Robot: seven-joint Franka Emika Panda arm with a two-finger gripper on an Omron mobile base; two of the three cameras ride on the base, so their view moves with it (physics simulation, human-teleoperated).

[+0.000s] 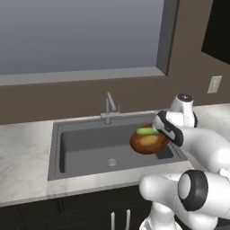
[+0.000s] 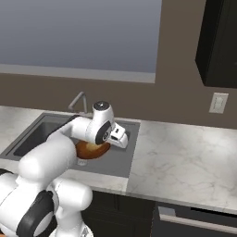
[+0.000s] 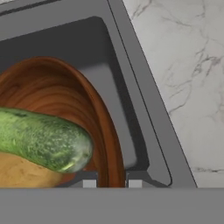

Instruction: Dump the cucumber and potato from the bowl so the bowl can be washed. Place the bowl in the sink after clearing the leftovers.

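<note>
Glossy wooden bowl (image 1: 148, 143), rigid and likely slippery, hangs over sink (image 1: 85, 143), its rim pinched in closed end effector (image 3: 111, 183); cucumber (image 3: 41, 139), potato (image 3: 24, 173) inside.

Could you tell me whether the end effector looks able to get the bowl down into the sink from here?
Probably yes: the end effector grips the bowl rim above the sink, nothing below.
</note>
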